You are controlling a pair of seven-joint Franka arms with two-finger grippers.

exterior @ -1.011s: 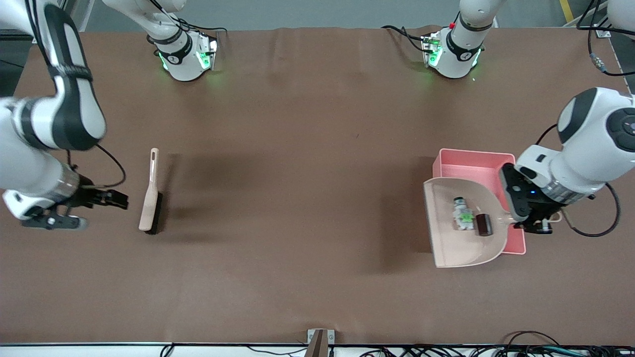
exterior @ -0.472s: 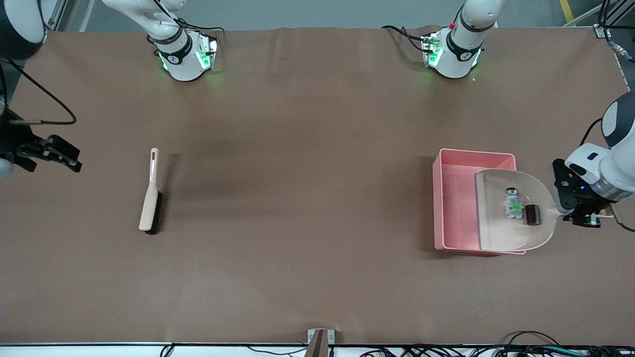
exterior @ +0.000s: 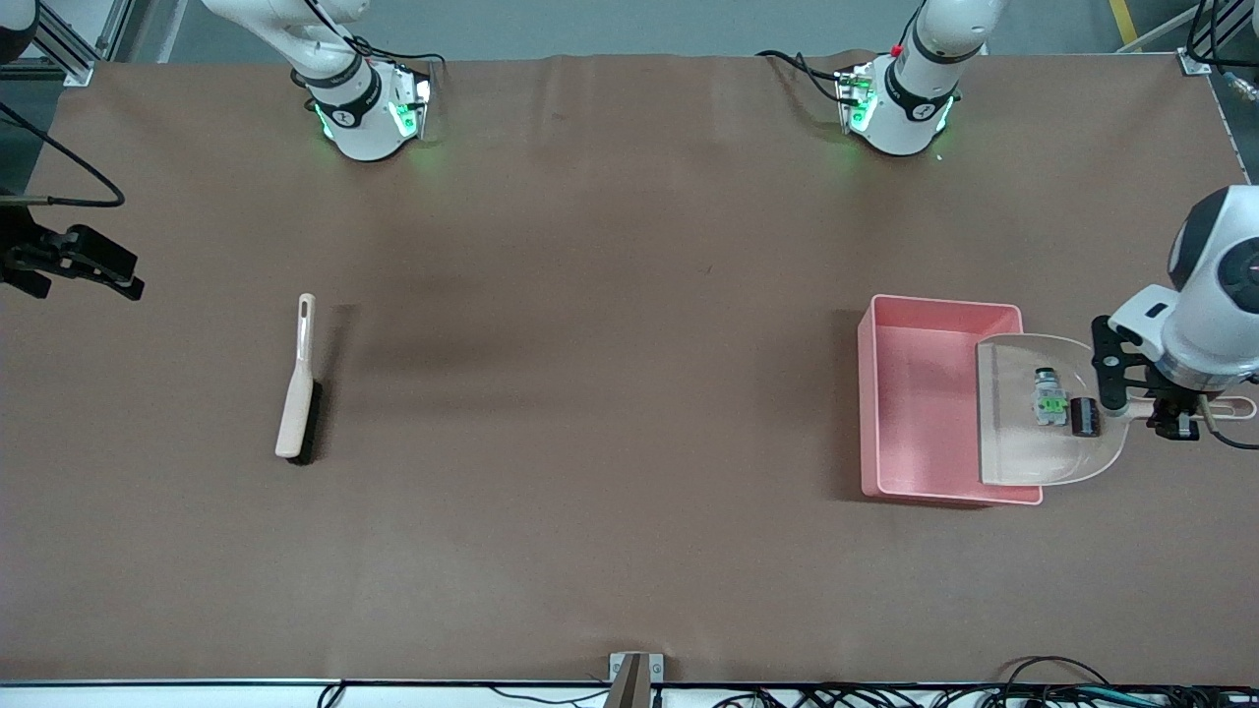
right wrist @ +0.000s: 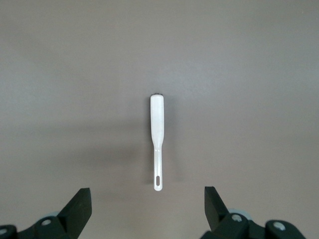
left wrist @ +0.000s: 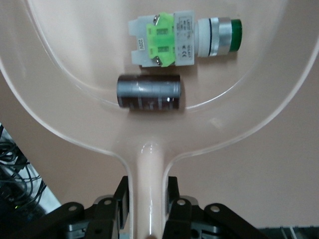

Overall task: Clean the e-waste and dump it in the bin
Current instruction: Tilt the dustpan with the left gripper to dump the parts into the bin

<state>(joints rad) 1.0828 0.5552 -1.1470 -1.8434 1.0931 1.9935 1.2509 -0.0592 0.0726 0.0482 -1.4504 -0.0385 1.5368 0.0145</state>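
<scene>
My left gripper (exterior: pixel 1146 406) is shut on the handle of the beige dustpan (exterior: pixel 1013 442) and holds it above the pink bin (exterior: pixel 915 393), over the bin's wall at the left arm's end. Both e-waste pieces lie in the pan by the handle: the white-grey component (exterior: pixel 1049 398) and the dark block (exterior: pixel 1085 417). In the left wrist view the component (left wrist: pixel 169 40) and the block (left wrist: pixel 148 93) lie side by side, and the gripper (left wrist: pixel 148 201) clamps the handle. My right gripper (exterior: pixel 98 267) is open and empty, up at the right arm's end of the table; it also shows in the right wrist view (right wrist: pixel 148 211).
The long beige brush (exterior: pixel 297 393) with black bristles lies on the brown table toward the right arm's end, and it also shows in the right wrist view (right wrist: pixel 157 129). The two arm bases stand along the table's edge farthest from the front camera.
My left gripper has carried the dustpan with both pieces toward the left arm's end, across the bin. My right gripper has drawn away from the brush.
</scene>
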